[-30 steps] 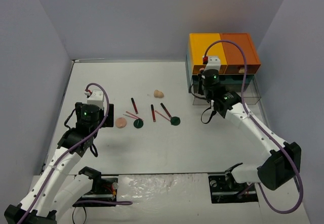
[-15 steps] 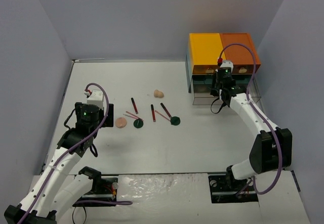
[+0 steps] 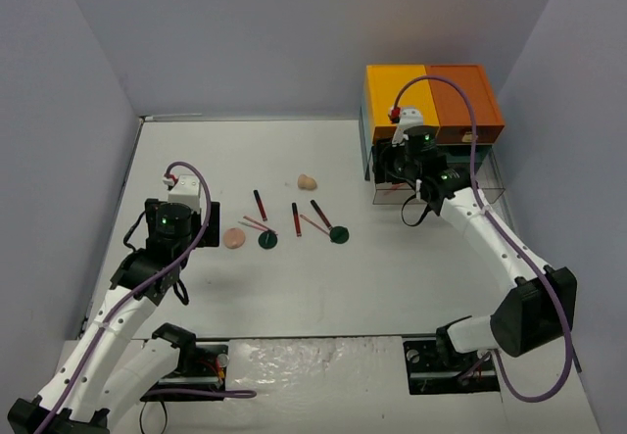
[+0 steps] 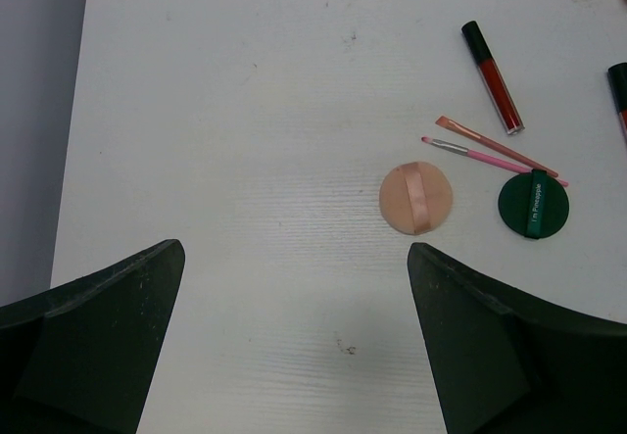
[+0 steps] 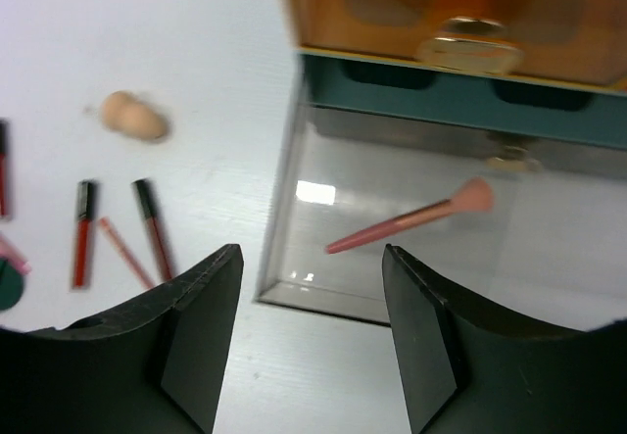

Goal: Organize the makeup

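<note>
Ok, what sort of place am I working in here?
Most likely a staged robot test cell, not a real dressing room: bare grey walls box in a plain white table, holding a loose peach powder puff and a red lip gloss, plus a small yellow-and-orange-topped drawer unit.

The left gripper (image 4: pixel 296 256) is hanging with its jaws spread wide over a white table (image 4: pixel 245 81). A round peach puff (image 4: pixel 416 198) is lying near a green disc (image 4: pixel 532 204), with two thin brushes (image 4: pixel 495 146) and a red tube (image 4: pixel 492 76) beside them.

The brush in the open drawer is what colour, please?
Pink brush; best seen in right wrist view.
</note>
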